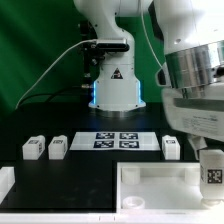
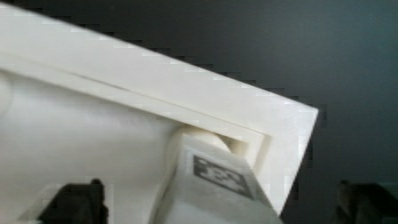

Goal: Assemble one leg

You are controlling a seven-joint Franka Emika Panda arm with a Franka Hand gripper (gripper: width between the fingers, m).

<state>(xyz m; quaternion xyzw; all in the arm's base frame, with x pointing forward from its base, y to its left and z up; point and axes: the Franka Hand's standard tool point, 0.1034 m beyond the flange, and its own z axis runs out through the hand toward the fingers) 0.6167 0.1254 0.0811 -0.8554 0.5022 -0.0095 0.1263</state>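
Observation:
A white leg (image 1: 213, 172) with a square tag stands upright at the corner of the large white tray-like piece (image 1: 150, 180), on the exterior view's right. In the wrist view the leg (image 2: 217, 170) rises from the tray's inner corner (image 2: 214, 100) and runs between my two dark fingers (image 2: 75, 200). My gripper (image 2: 217, 192) is open, with a gap between the leg and each finger. In the exterior view my gripper (image 1: 212, 158) hangs right over the leg. Three more legs lie on the black table: two at the left (image 1: 34, 147) (image 1: 57, 147) and one at the right (image 1: 171, 147).
The marker board (image 1: 118, 141) lies in front of the robot base (image 1: 113, 85). A white piece (image 1: 5, 183) shows at the exterior view's lower left edge. A cable runs behind the base against a green backdrop.

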